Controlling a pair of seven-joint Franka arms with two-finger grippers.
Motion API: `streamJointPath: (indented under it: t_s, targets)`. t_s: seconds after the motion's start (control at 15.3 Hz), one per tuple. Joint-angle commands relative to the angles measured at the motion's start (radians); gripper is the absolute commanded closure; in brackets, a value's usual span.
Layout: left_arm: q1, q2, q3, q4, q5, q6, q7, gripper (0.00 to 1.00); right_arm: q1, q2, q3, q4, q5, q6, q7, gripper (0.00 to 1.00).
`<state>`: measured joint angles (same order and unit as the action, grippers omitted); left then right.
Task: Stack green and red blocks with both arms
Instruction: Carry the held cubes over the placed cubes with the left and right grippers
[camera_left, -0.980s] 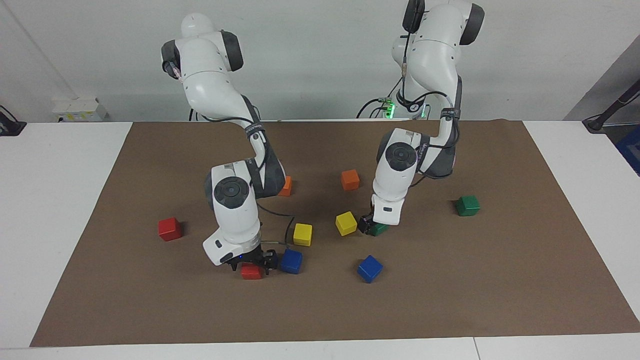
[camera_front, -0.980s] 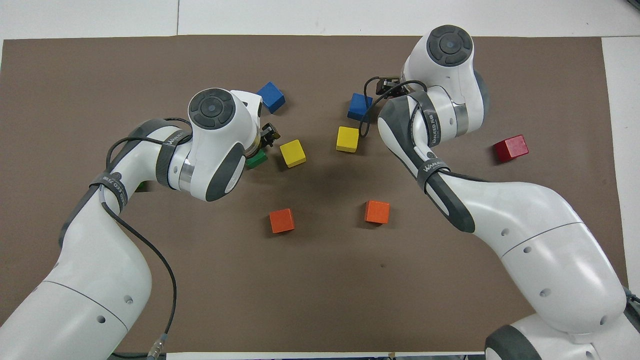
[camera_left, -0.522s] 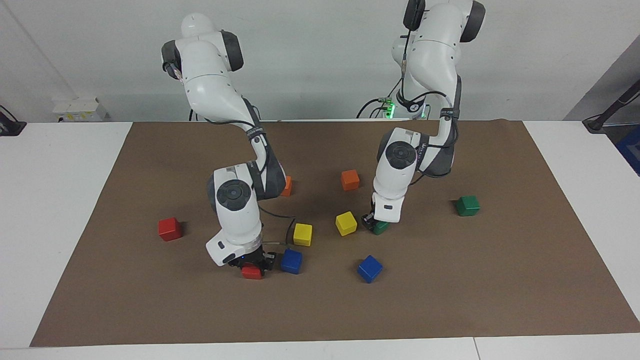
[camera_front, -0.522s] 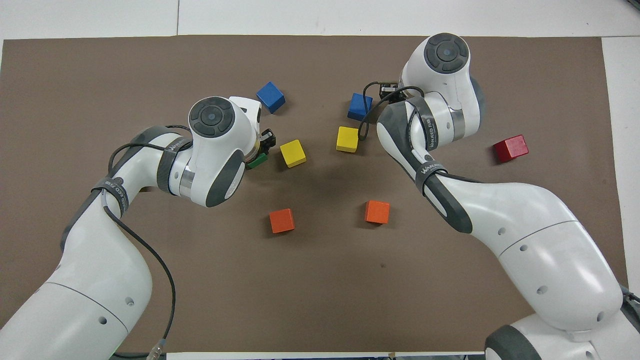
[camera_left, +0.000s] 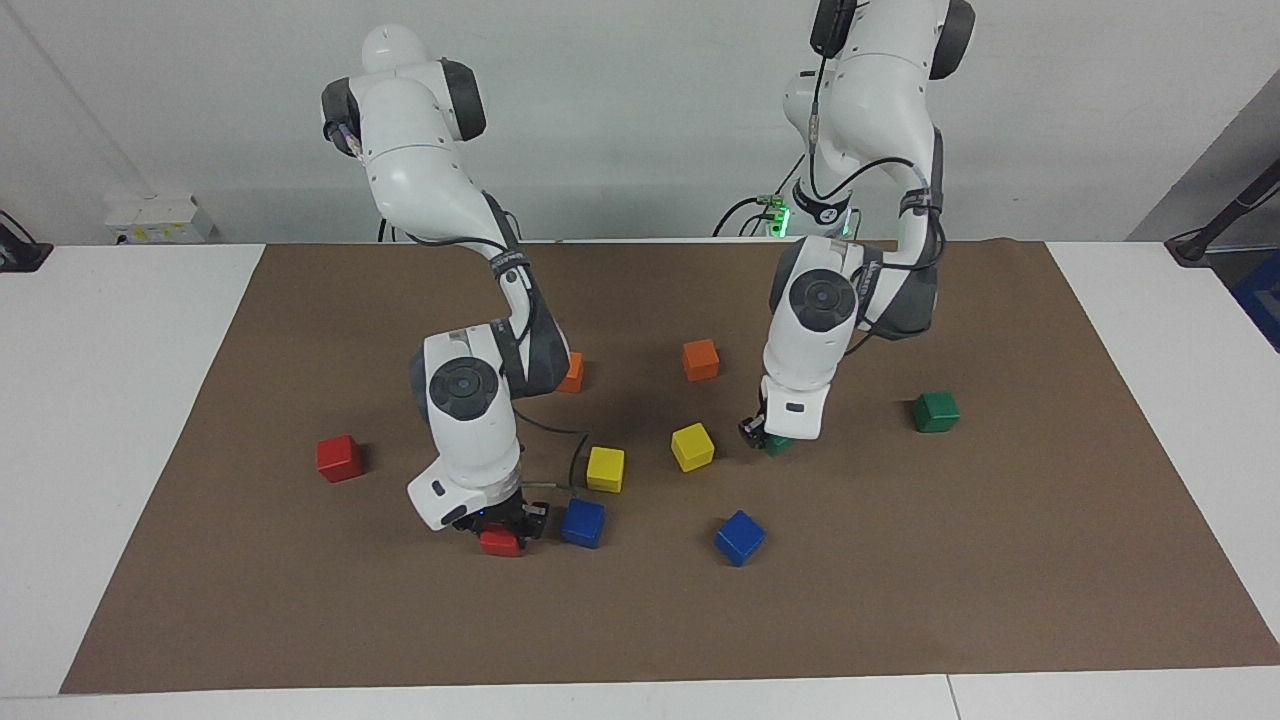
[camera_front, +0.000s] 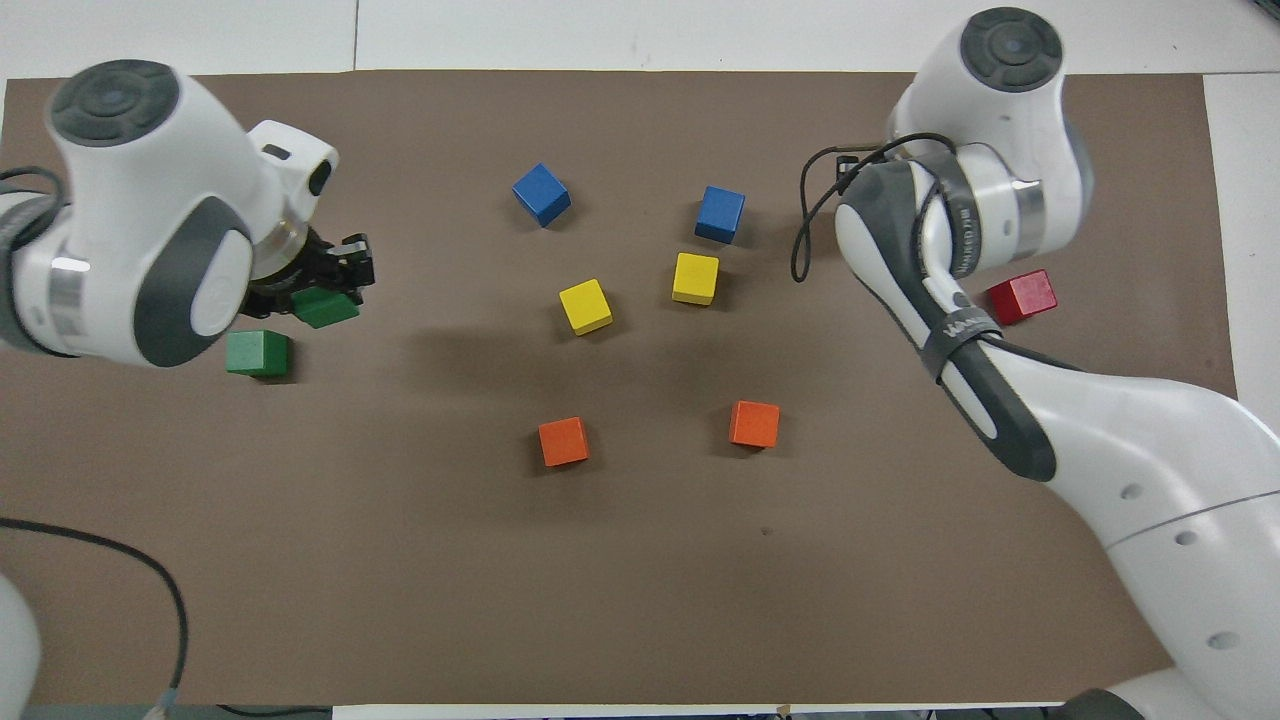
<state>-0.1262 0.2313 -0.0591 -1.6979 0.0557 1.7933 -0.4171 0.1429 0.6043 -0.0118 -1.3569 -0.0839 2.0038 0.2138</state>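
Note:
My left gripper (camera_left: 765, 438) is shut on a green block (camera_left: 779, 445) and holds it well above the mat. In the overhead view the left gripper (camera_front: 335, 285) holds that green block (camera_front: 325, 308) right beside the second green block (camera_front: 257, 353), which also shows in the facing view (camera_left: 935, 411). My right gripper (camera_left: 500, 530) is shut on a red block (camera_left: 499, 543), low over the mat beside a blue cube. In the overhead view the right gripper and its block are hidden under the arm. The second red block (camera_left: 339, 458) lies toward the right arm's end, and shows from overhead too (camera_front: 1020, 297).
Two yellow cubes (camera_left: 605, 468) (camera_left: 692, 446), two blue cubes (camera_left: 582, 522) (camera_left: 740, 537) and two orange cubes (camera_left: 701, 359) (camera_left: 572, 372) lie around the middle of the brown mat (camera_left: 1000, 560).
Both grippers closed on their blocks and rose. From overhead, the left gripper carried its green block toward the second green block, and the right arm swung toward the loose red block.

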Motion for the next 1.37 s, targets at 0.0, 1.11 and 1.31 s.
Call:
streamJointPath:
  t_s: [0.0, 1.11, 1.31]
  targets:
    - [0.135, -0.084, -0.011, -0.124, -0.005, 0.009, 0.281, 1.00, -0.103, -0.193, 0.018, -0.290, 0.053, 0.087, -0.196, 1.00]
    - [0.238, -0.118, -0.010, -0.365, -0.096, 0.345, 0.497, 1.00, -0.256, -0.345, 0.019, -0.631, 0.116, 0.371, -0.559, 1.00]
    - [0.240, -0.119, -0.010, -0.387, -0.096, 0.366, 0.501, 1.00, -0.258, -0.345, 0.019, -0.651, 0.118, 0.395, -0.559, 1.00]
